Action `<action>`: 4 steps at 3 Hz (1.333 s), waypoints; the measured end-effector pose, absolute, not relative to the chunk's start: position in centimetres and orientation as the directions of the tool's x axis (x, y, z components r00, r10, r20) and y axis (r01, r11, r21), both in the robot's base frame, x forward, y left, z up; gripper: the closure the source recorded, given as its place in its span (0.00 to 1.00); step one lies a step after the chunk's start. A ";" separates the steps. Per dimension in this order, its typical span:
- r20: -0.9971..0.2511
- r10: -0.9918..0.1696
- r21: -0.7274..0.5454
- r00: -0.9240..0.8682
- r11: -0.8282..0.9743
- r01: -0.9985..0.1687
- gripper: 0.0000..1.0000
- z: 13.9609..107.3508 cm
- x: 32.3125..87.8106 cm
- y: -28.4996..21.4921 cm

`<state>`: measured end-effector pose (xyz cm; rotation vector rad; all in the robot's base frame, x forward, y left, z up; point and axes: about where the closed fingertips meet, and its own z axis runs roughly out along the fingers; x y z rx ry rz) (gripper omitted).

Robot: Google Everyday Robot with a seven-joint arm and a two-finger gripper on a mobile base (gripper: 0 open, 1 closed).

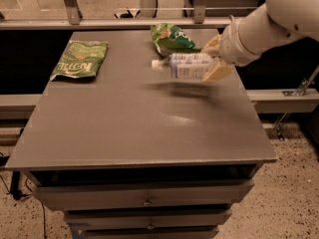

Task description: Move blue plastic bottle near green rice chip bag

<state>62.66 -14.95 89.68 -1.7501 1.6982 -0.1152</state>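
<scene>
Here's the desk [124,128] in front of me, a broad grey top over a stack of drawers [144,195], standing on a speckled floor [294,193]. My arm [271,21] comes in from the upper right, white and thick, reaching over the desk's far right corner.

Far left on the desk, a flat dark-green bag with white lettering [79,59] lies well apart from everything else. At the far edge, near the middle, sits the green rice chip bag [172,38], puffy and wrinkled.

And there's the blue plastic bottle [185,65]: on its side, white cap pointing left, label facing up and toward the camera. It's in the air, clear of the desk. Its blurred shadow [174,88] lies on the grey surface below it. The bottle hangs just in front of the rice chip bag, its upper edge overlapping the bag's near edge in this view. I can't tell whether the two touch.

My pincer [214,59] is clamped on the bottle's base end, one beige finger above and one below, closed snug against the plastic.
</scene>
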 end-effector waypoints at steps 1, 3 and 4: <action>-0.349 -0.921 -0.560 0.174 0.056 -0.827 1.00 88.9 66.7 -16.2; -0.342 -0.921 -0.580 0.184 0.053 -0.813 0.82 86.4 71.6 -17.0; -0.342 -0.921 -0.584 0.186 0.053 -0.810 0.59 86.1 72.8 -17.1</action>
